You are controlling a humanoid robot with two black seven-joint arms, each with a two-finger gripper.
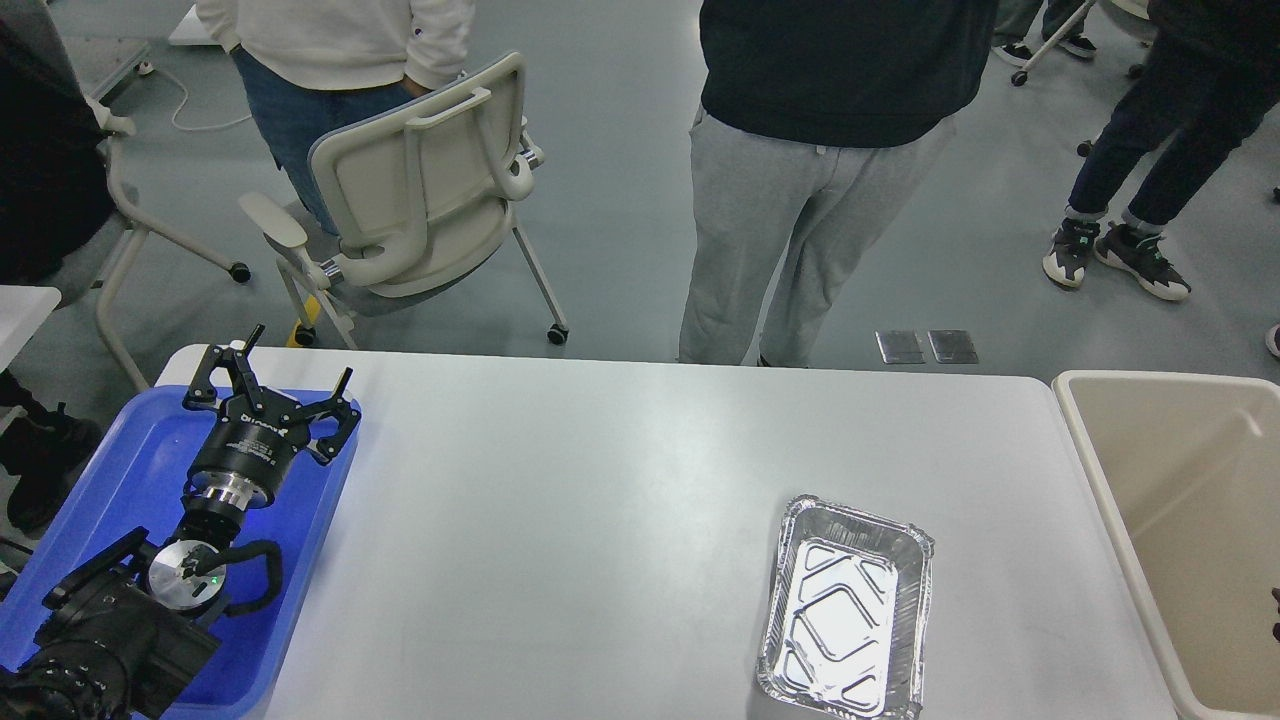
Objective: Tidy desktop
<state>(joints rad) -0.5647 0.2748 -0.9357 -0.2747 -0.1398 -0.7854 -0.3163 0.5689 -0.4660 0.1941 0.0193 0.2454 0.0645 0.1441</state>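
The white desktop (600,480) spans the middle of the head view. An empty silver foil tray (845,610) lies on it at the front right. My left gripper (290,372) hovers over the blue plastic tray (110,460) at the desktop's left end, fingers spread open and holding nothing. My right gripper is out of view; only a small dark sliver (1275,612) shows at the right edge over the bin, and I cannot tell what it is.
A beige plastic bin (1110,500) stands against the desktop's right end. Behind the far edge are a beige office chair (420,190) and a person in grey trousers (790,220); others stand further off.
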